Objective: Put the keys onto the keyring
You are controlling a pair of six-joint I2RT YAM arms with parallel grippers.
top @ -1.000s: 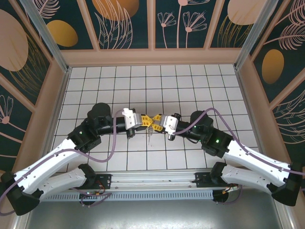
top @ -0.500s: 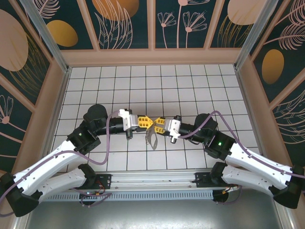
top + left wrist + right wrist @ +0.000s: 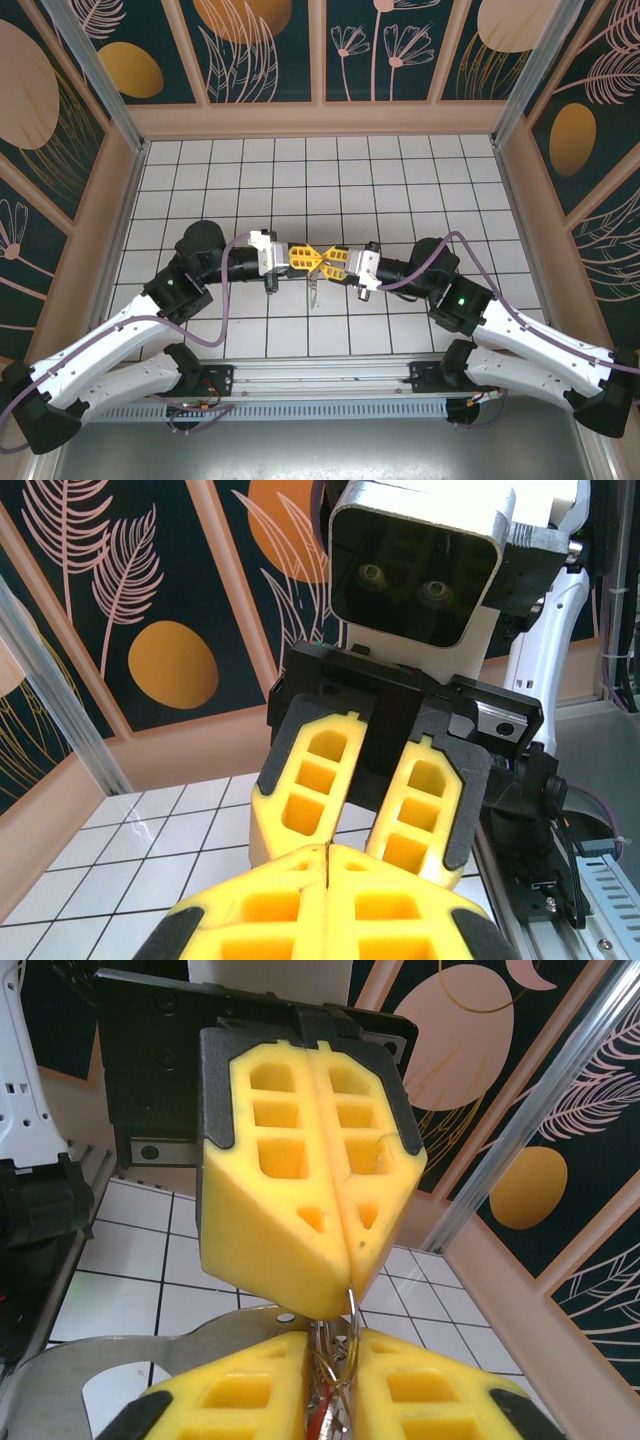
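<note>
The left hand [image 3: 311, 258] is clamped on the keyring [image 3: 351, 1305] wire. Touching the left hand's tips, the right hand [image 3: 328, 260] pinches the keyring's loops, with the red-headed keys [image 3: 318, 1422] between its fingers.

Yellow jaws — silvery keyring [image 3: 328, 1360] — white gridded table [image 3: 400, 180]

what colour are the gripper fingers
Yellow; the fingers show best in the right wrist view.

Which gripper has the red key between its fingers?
The right gripper: the red key sits in its gap; the left gripper pinches only a thin wire loop.
</note>
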